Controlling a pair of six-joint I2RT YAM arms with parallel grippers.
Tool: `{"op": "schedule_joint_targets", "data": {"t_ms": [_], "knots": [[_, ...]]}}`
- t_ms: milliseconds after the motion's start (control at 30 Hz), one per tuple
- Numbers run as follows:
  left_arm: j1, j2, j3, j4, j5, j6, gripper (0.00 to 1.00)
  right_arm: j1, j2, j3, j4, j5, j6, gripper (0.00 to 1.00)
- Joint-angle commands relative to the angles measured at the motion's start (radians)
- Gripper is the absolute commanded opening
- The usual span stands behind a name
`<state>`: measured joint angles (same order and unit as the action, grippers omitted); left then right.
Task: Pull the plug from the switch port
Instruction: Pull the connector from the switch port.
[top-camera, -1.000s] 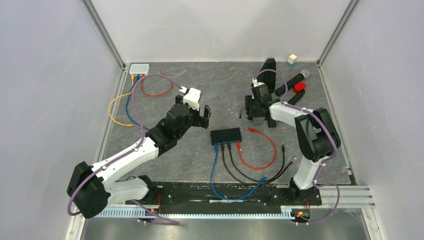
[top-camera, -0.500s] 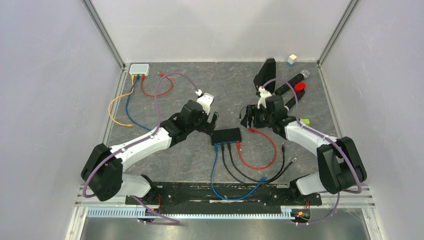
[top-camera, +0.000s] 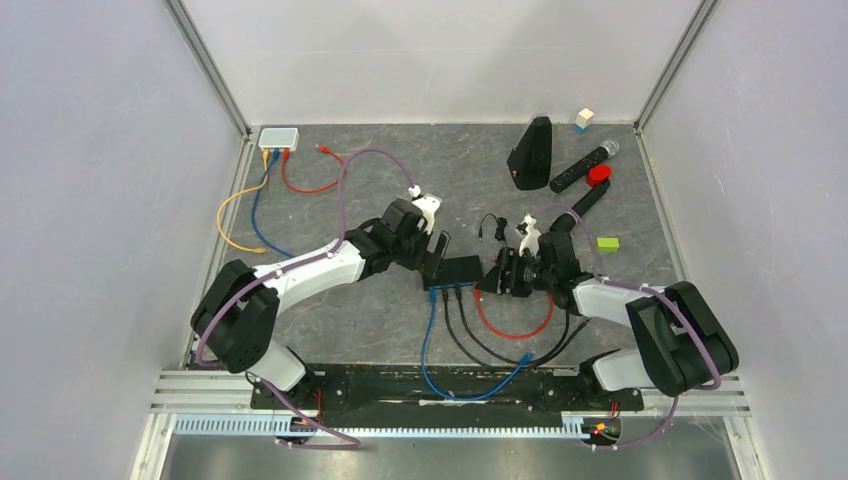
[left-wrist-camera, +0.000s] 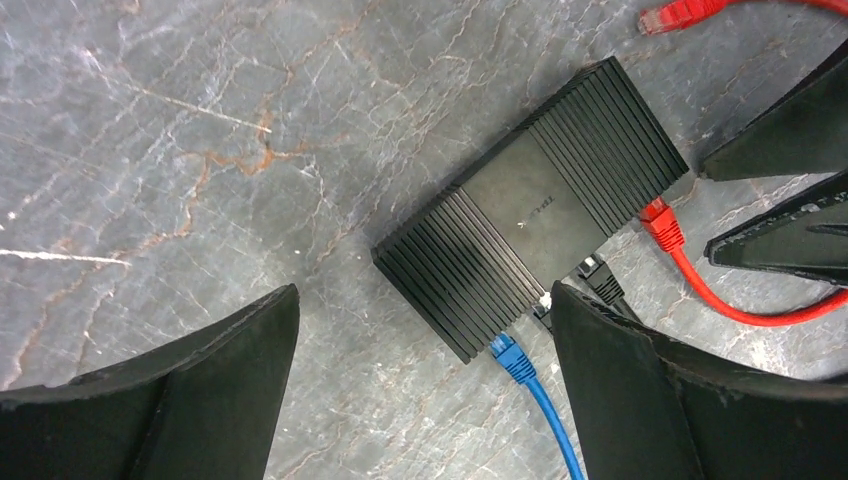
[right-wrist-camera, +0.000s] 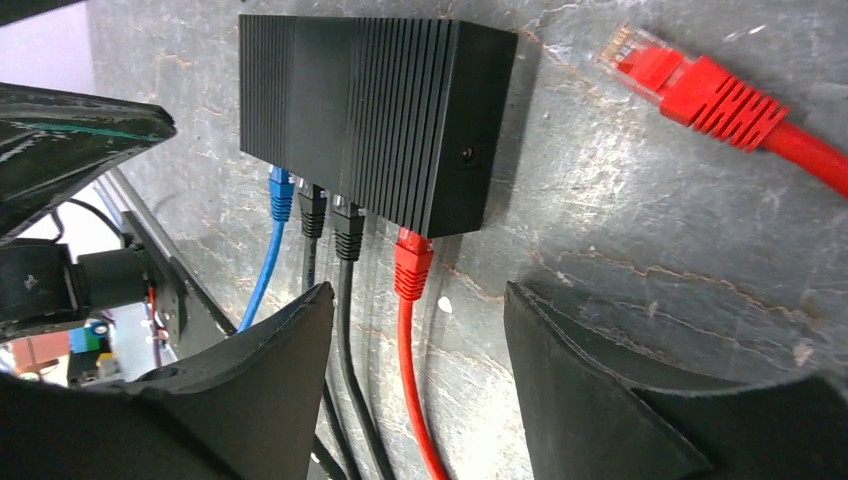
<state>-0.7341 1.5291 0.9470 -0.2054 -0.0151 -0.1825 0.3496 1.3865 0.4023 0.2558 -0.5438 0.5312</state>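
Observation:
The black ribbed switch (top-camera: 452, 270) lies mid-table, with a blue plug (right-wrist-camera: 280, 195), two black plugs (right-wrist-camera: 347, 230) and a red plug (right-wrist-camera: 412, 265) seated in its near side. My left gripper (top-camera: 435, 250) hovers at the switch's left end, wide open (left-wrist-camera: 425, 310), with the switch's corner and the blue plug (left-wrist-camera: 512, 357) between its fingers. At the switch's right end my right gripper (top-camera: 495, 275) stands open (right-wrist-camera: 418, 300). Its fingers straddle the red cable just below the red plug without touching it. The red cable's loose end (right-wrist-camera: 690, 90) lies beside the switch.
A white box (top-camera: 278, 137) with orange, blue and red cables sits at the back left. At the back right stand a black cone (top-camera: 530, 150), a remote (top-camera: 583, 165), a red disc (top-camera: 599, 175), a small cube (top-camera: 584, 119) and a green block (top-camera: 607, 242).
Both arms have swung in toward the switch, the left from the back left and the right from the back. The right gripper now straddles the red cable.

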Motion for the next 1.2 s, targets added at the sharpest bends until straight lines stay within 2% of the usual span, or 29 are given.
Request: {"op": "schedule_joint_targets", "data": {"t_ms": [0,200,300,400,500,533,600,667,733,833,867,933,967,1067,1167], "knots": [[0.004,0.002,-0.009,0.003,0.026,-0.133,0.99,0.0,0.009,-0.044,0.137,-0.057,0.076,0.65],[0.011,0.041,-0.039,0.009,-0.014,-0.244,0.98,0.002,0.078,-0.058,0.199,-0.061,0.126,0.6],[0.016,0.08,-0.027,0.002,0.01,-0.291,0.93,0.001,0.105,-0.067,0.233,-0.072,0.144,0.57],[0.02,0.098,-0.045,0.035,0.01,-0.352,0.92,0.0,0.115,-0.076,0.248,-0.072,0.149,0.57],[0.034,0.121,-0.038,0.03,0.037,-0.371,0.83,0.001,0.115,-0.093,0.233,-0.074,0.13,0.56],[0.037,0.113,-0.041,0.027,0.035,-0.375,0.82,0.0,0.111,-0.098,0.224,-0.073,0.118,0.56],[0.037,0.046,-0.091,0.099,0.035,-0.377,0.87,0.001,0.089,-0.109,0.208,-0.063,0.093,0.56],[0.038,-0.051,-0.156,0.195,0.003,-0.38,0.89,0.0,0.059,-0.11,0.178,-0.043,0.065,0.59],[0.039,-0.133,-0.171,0.201,-0.058,-0.38,0.9,0.0,0.02,-0.109,0.156,-0.021,0.041,0.63],[0.039,-0.233,-0.158,0.186,-0.071,-0.307,0.9,0.0,-0.074,-0.109,0.125,0.052,0.011,0.72],[0.039,-0.259,-0.159,0.184,-0.088,-0.294,0.9,0.001,-0.11,-0.105,0.117,0.069,0.003,0.77],[0.041,-0.303,-0.165,0.166,-0.177,-0.306,0.91,0.001,-0.181,-0.086,0.08,0.124,-0.021,0.93],[0.043,-0.321,-0.171,0.169,-0.196,-0.304,0.94,0.001,-0.223,-0.076,0.071,0.152,-0.037,0.98],[0.052,-0.353,-0.206,0.224,-0.195,-0.315,0.99,0.0,-0.343,-0.018,-0.052,0.319,-0.068,0.98],[0.06,-0.346,-0.215,0.242,-0.169,-0.359,0.99,0.0,-0.445,0.041,-0.168,0.513,-0.039,0.98]]}}
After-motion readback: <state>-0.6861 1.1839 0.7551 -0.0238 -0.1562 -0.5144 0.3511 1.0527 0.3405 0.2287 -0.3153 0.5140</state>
